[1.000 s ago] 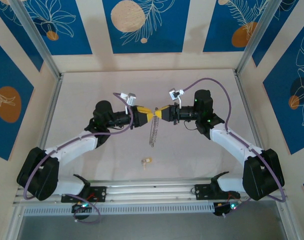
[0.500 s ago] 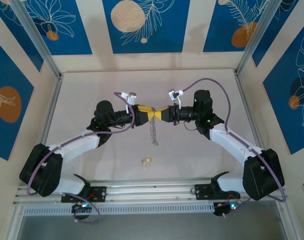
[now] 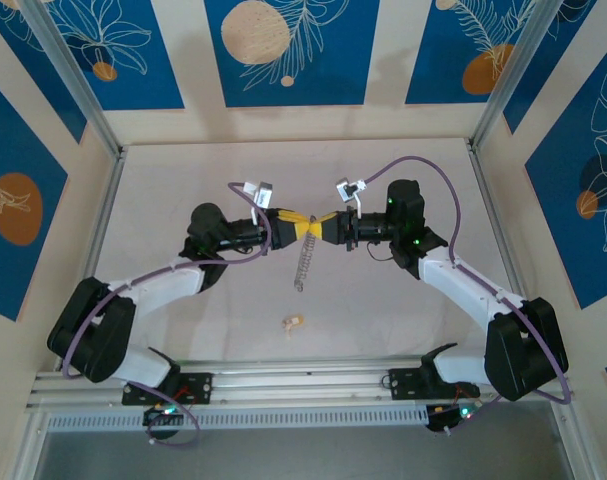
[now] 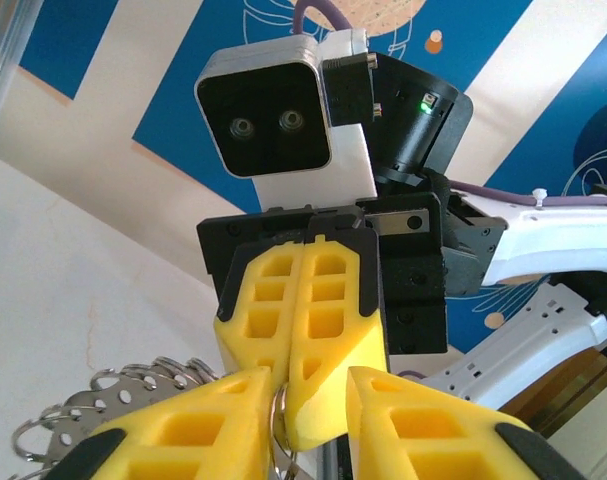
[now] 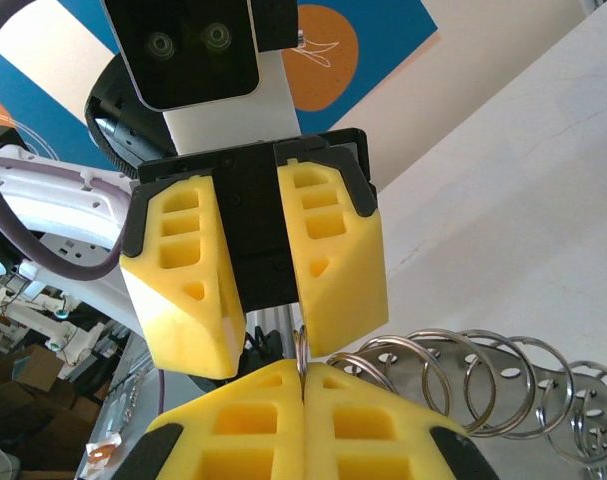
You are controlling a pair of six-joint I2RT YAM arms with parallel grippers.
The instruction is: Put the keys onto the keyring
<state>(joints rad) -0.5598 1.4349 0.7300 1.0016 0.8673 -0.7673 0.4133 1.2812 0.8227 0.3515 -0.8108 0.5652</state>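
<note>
- Our left hand (image 3: 297, 226) has two blocky yellow plastic fingers (image 5: 178, 290) with moulded pockets. They stand apart and clamp nothing.
- The grey metal keyring (image 3: 303, 264) is a floppy coil of thin overlapping loops. It hangs from the spot where the two hands meet, and one loop runs up into the gap between the left fingers.
- The tiny pale-gold key (image 3: 294, 322) lies on the matt off-white worktop (image 3: 183, 180), nearer the arm bases and well apart from the keyring.
- Our right hand (image 3: 321, 229) has its yellow fingers pressed together, pinching one loop of the keyring.
- Aluminium rails frame the worktop. The wall panels (image 3: 283, 50) are blue with white leaves and orange discs, set between cream bands.
- The key is too small for us to make out its shape. We cannot tell whether the keyring's lower end touches the worktop.
</note>
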